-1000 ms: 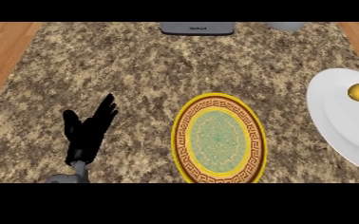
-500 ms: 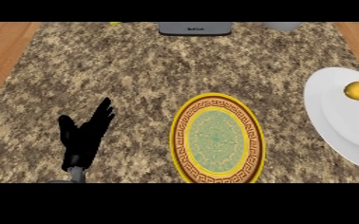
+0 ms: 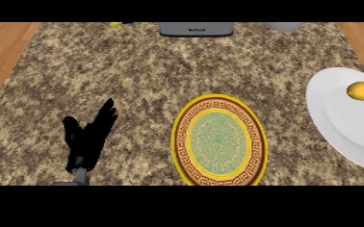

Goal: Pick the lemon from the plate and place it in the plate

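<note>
The counter looks like speckled brown granite with a smooth face, edged by warm wood at the sides. The white plate seems plain glazed ceramic; the yellow-rimmed plate carries a patterned matt finish.

Yellow lemon sitting on plain white plate; patterned plate showing yellow rim, brown key band, green centre; black hand; speckled brown counter; possibly grey appliance.
</note>
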Robot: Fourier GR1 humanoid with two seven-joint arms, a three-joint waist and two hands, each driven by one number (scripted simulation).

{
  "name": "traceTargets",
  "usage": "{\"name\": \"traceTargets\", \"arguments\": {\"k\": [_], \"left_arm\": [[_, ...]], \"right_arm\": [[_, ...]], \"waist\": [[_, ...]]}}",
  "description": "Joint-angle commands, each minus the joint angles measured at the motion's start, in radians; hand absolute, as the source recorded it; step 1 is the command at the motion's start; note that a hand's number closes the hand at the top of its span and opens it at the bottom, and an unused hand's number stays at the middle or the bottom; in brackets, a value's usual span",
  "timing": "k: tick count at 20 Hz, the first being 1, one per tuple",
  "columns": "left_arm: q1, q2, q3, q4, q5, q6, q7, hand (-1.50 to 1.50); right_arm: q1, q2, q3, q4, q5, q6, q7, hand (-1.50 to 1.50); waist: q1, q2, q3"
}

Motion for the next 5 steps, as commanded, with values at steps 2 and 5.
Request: {"name": "traceTargets", "arguments": {"k": [2, 5], "left_arm": [[0.044, -0.021, -0.020, -0.051, 0.002, 0.008, 0.030, 0.00], [-0.012, -0.010, 0.000, 0.007, -0.009, 0.009, 0.026, 0.00]], "right_arm": [[0.057, 0.002, 0.013, 0.009, 0.010, 0.082, -0.157, -1.50], [0.128, 0.022, 0.018, -0.004, 0.001, 0.097, -0.191, -1.50]], "waist": [[0.003, 0.001, 0.000], [-0.009, 0.000, -0.002]]}}
